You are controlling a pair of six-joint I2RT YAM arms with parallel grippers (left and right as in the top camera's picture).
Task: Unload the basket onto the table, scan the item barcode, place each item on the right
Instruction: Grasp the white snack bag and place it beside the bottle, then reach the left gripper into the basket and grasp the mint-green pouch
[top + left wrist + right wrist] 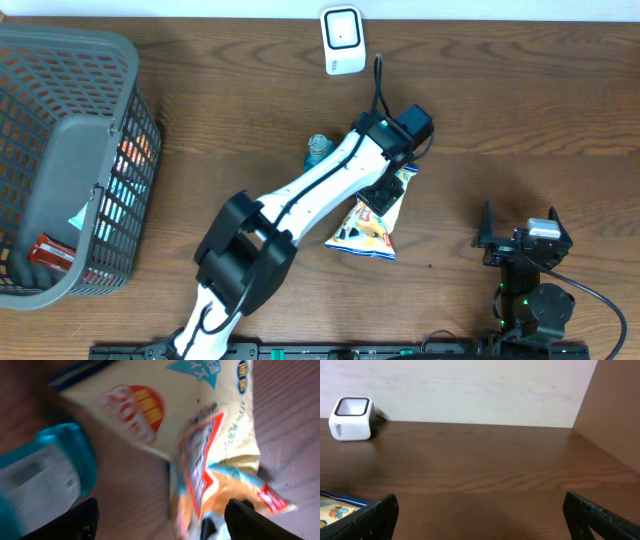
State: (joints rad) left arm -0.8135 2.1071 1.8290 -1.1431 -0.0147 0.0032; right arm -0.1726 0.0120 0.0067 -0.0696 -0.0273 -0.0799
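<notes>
We see the snack bag (368,232) lying on the table (520,110) at frame centre, directly under the left gripper (162,507), whose fingers stand spread apart, not clamping it. The right gripper (480,499), at lower right, is also spread and holds nothing. The white scanner (342,38) stands at top centre.

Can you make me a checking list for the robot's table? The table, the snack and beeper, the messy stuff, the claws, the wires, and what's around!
Surface: brown wooden table.
Job's things: snack bag lying mid-table; white scanner at the far edge, well apart from the bag.
Clutter: grey basket at the left with packets inside; teal item beside the left arm.
Grippers: left gripper open right over the snack bag; right gripper open, holding nothing.
Cables: black cable rising from the left wrist; another black cable by the right arm's base.
Surroundings: pale wall behind the table; wooden side panel.
</notes>
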